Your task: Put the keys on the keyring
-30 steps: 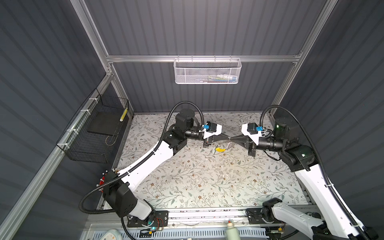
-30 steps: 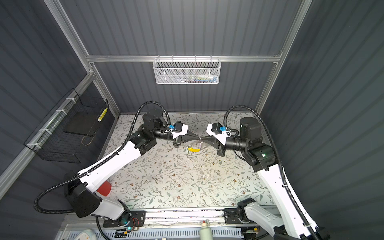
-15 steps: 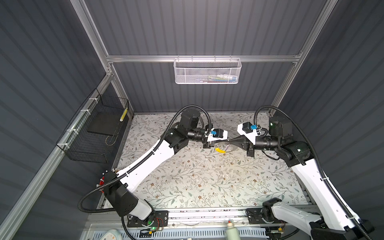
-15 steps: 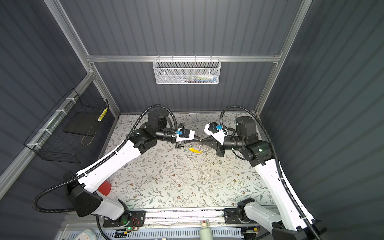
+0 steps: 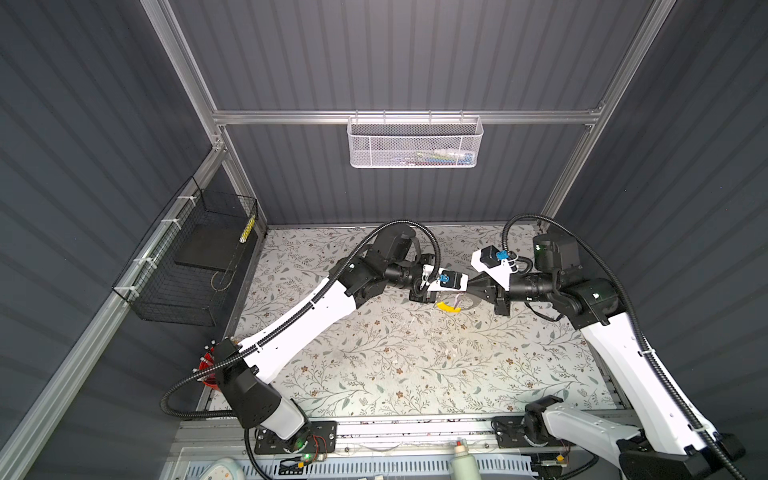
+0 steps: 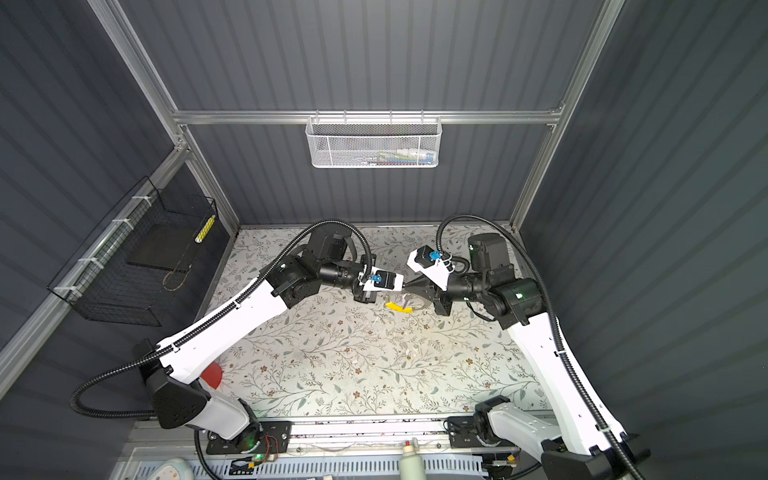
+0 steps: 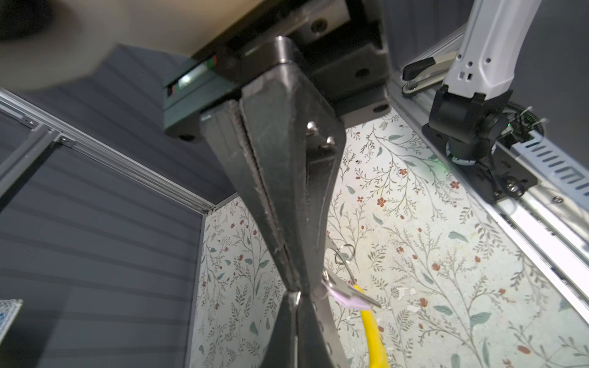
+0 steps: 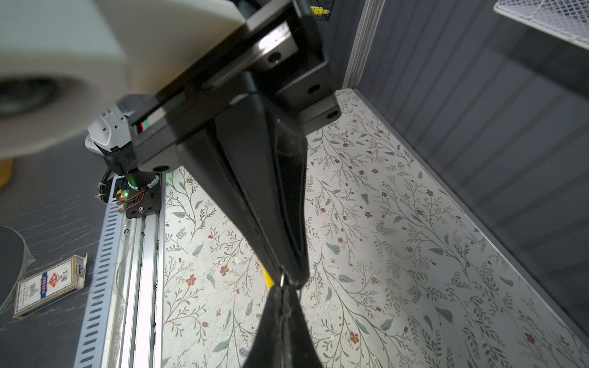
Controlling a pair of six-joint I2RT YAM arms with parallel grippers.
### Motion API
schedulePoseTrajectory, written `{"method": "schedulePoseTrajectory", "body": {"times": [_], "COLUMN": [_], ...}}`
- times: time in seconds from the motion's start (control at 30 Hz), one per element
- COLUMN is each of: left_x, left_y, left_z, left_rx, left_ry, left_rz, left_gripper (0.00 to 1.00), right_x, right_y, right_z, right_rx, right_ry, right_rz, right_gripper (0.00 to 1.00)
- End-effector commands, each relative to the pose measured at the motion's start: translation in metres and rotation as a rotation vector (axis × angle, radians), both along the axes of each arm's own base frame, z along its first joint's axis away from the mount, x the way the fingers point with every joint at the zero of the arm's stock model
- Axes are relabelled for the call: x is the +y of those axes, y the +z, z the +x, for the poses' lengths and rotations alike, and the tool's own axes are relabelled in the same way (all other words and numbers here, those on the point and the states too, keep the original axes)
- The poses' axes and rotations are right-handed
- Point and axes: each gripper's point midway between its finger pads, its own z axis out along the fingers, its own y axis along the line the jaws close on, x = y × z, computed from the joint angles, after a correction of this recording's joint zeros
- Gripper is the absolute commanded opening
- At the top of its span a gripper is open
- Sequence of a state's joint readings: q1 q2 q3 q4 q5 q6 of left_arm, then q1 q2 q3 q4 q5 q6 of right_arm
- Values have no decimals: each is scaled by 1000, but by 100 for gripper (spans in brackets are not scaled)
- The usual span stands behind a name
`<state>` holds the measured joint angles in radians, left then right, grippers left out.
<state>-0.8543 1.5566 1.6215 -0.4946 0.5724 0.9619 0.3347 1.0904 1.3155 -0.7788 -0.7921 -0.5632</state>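
Left wrist view gives you the change best: your left pincer (image 7: 294,286), a little apart a second ago, is now pressed together. It meets the right pincer (image 8: 291,277), also pressed together, tip to tip above the far middle of the flowered mat (image 5: 395,365). Both arms have also carried that meeting point slightly lower. A thin wire ring (image 8: 282,281) shows just where the tips meet, and one key (image 7: 345,296) with a pale lilac head hangs just beside them. You can read the closing as the left side taking its share of the hold, so the threading looks under way rather than done. The keyring (image 5: 448,306), told by its yellow part, lies just on the near side of the tips. I cannot tell whether it hangs from them or rests on the mat. Which pincer really pinches the wire ring is not clear either. In both top views the camera mounts (image 5: 451,281) cover the tips, and the keyring's dark part is nearly lost in shadow. The yellow part runs off the edge of the left wrist view. You may have other keys about, but none can be made out.
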Motion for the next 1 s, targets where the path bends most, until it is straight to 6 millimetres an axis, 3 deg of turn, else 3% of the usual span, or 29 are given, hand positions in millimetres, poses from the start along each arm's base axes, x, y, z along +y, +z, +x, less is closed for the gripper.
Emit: {"method": "schedulePoseTrajectory", "body": {"times": [0.0,0.1,0.27,0.53,0.97], "left_x": [-8,-7,-2,1,-1], "left_y": [7,17,36,50,61], "left_z": [-5,0,6,10,17], "left_rx": [11,57,180,291,346], "left_ry": [-11,12,17,12,51], "left_rz": [-14,-61,-166,-266,-345], "left_gripper": [0,0,0,0,0], "right_x": [2,-8,-20,-21,-16], "right_y": [14,11,7,6,6], "right_z": [0,6,5,8,31], "right_rx": [-37,-90,-114,-108,-45], "right_ry": [-10,-98,-200,-236,-295], "right_rz": [31,28,61,111,158], "right_gripper": [13,36,46,45,39]}}
